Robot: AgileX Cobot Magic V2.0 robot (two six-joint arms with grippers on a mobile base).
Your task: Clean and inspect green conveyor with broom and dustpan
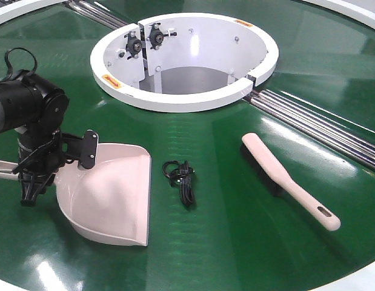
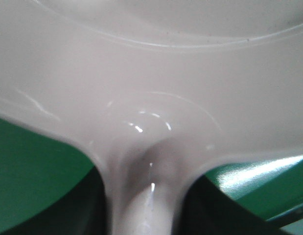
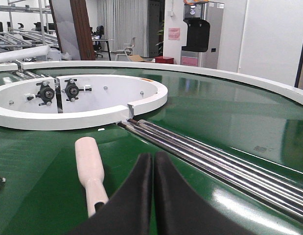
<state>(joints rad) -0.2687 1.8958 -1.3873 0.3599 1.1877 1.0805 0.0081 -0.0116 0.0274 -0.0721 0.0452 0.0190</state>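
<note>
No text can be read. Two orange labels (image 1: 108, 79) on the white ring (image 1: 193, 100), beyond the left gripper (image 1: 31, 182), are too small to read. The pink notice (image 3: 174, 33) far ahead of the right gripper (image 3: 152, 161) is blurred

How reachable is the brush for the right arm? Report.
Probably yes: the right gripper, shut, sits well above and back from the brush handle, with nothing lying between them.

Right pincer (image 3: 152, 196) closed (left pincer (image 1: 33, 182) clamped)
</note>
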